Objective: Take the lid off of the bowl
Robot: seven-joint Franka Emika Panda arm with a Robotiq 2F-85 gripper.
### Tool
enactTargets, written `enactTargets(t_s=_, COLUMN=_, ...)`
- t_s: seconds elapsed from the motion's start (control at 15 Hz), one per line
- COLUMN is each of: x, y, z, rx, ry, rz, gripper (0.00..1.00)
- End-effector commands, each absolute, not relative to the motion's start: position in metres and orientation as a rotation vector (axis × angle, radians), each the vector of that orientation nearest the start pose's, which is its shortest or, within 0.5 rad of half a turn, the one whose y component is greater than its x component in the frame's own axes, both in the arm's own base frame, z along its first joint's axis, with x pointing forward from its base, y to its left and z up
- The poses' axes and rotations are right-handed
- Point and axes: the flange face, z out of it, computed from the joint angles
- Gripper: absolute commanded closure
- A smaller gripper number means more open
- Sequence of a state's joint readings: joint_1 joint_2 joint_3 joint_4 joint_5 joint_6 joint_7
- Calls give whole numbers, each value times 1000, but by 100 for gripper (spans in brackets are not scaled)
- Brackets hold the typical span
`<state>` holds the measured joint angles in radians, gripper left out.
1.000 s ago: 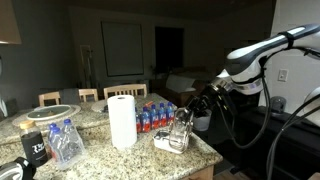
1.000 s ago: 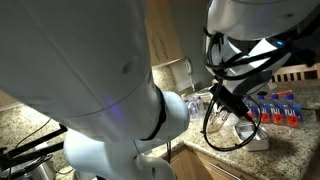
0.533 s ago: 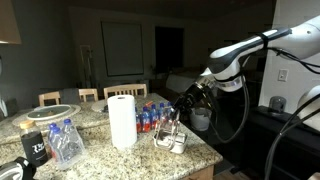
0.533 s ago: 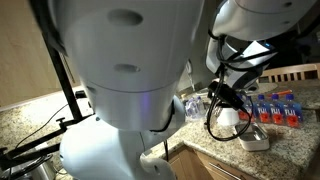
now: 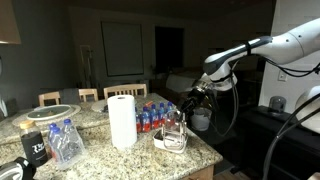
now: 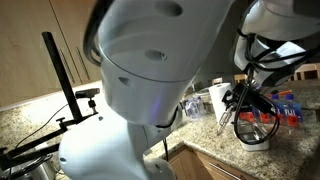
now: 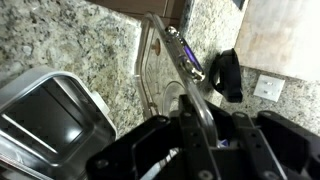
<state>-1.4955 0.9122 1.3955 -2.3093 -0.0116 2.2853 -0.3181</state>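
Observation:
The small white steel-lined bowl (image 5: 171,140) sits on the granite counter, right of the paper towel roll, and also shows in an exterior view (image 6: 257,127). My gripper (image 5: 181,112) hangs just above the bowl's right side. A whitish translucent lid (image 5: 172,121) appears tilted up above the bowl at the fingers. In the wrist view my black fingers (image 7: 205,140) sit close on either side of the lid's clear curved rim (image 7: 185,60), which runs up between them. The bowl shows in the wrist view.
A paper towel roll (image 5: 122,120) stands left of the bowl, with a pack of water bottles (image 5: 155,116) behind. A wide white dish (image 5: 53,112), loose plastic bottles (image 5: 67,142) and a dark bottle (image 5: 35,147) lie further left. The bowl's steel inside (image 7: 50,115) shows in the wrist view.
My arm has shifted slightly left and kept the gripper over the bowl. The translucent lid now stands slightly lower at the fingers than before.

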Motion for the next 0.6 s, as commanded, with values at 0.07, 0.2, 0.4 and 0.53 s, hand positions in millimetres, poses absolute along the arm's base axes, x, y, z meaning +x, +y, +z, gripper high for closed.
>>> enactTargets(t_s=0.07, x=514, y=-38, z=260, rx=-2082, ry=-387, rz=31, gripper=95)
enactTargets(t_s=0.2, x=518, y=-43, z=257, rx=-2027, ry=-423, rz=43, gripper=95)
enactTargets(t_s=0.4, x=525, y=-50, z=255, rx=-1959, ry=-452, rz=60, gripper=95)
enactTargets(t_s=0.53, x=529, y=-54, z=254, rx=-1902, ry=-469, rz=69, gripper=95)
